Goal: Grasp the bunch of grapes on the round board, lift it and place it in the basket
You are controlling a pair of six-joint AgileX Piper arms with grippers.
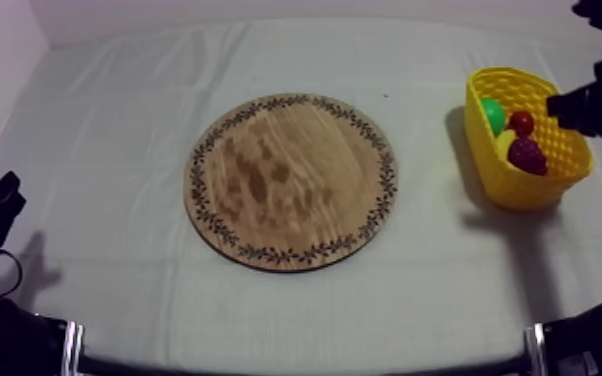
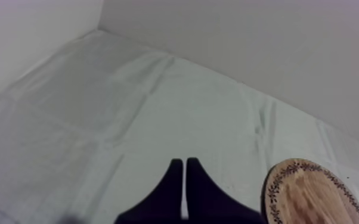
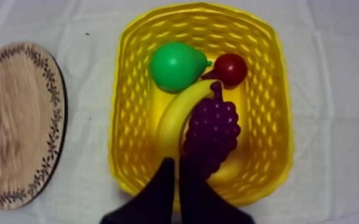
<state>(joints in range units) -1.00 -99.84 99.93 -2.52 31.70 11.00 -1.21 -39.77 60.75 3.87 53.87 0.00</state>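
Top view: wooden board point(image 1: 291, 182) lies mid-way on the desk point(image 1: 105, 110) with open room all round, the yellow basket point(image 1: 510, 185) well apart at its 3 o'clock, near the edge. The bunch of grapes point(image 3: 213, 134) lies in the basket against the banana point(image 3: 176, 116), with the pear point(image 3: 176, 65) and small red fruit point(image 3: 232, 68) at its 12 o'clock. The right end effector point(image 3: 178, 162) hovers over the basket's rim, clenched on nothing; the left end effector point(image 2: 184, 162), likewise clenched, sits at the board's 9 o'clock.
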